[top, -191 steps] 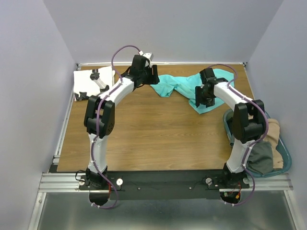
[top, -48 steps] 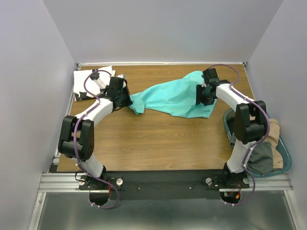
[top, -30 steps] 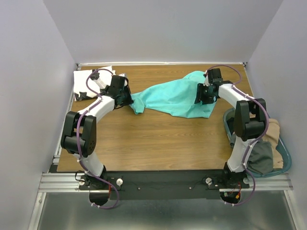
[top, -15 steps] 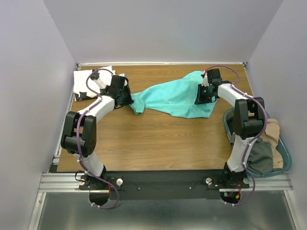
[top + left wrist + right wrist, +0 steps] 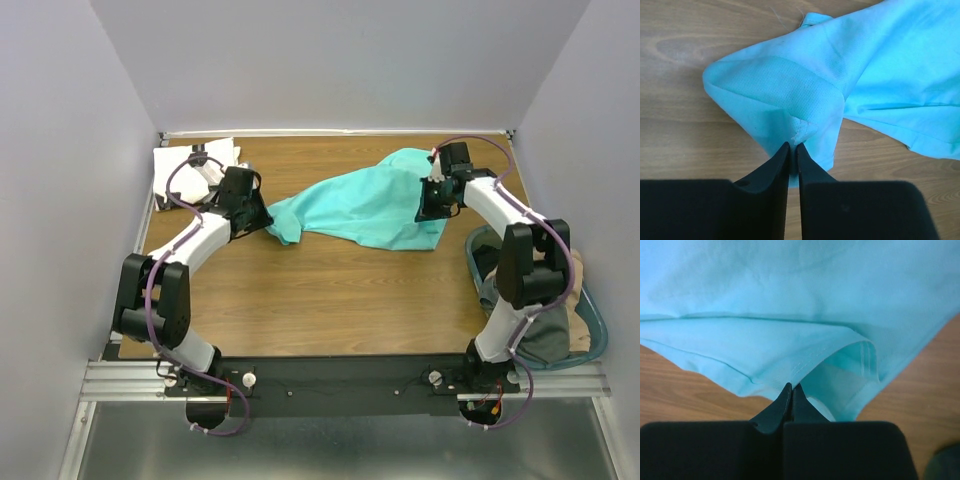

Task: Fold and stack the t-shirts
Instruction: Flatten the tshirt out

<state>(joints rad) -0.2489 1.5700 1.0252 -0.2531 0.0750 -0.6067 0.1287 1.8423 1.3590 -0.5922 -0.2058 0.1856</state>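
Your right gripper (image 5: 791, 388), 2 o'clock: jaws pinched on turquoise t-shirt (image 5: 360, 205) hem; left gripper (image 5: 793, 146), 10 o'clock: narrow slit at shirt corner, grip unclear.

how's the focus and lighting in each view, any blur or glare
Top external: even light, soft shadows, no glare on the table. Left wrist: turquoise t-shirt sharp enough to show its weave, left gripper a featureless black. Right wrist: cloth looks softer, right gripper black too.

Arms (image 5: 200, 238): white links, black joints, purple cables; black tapered end effector fingers (image 5: 771, 170).
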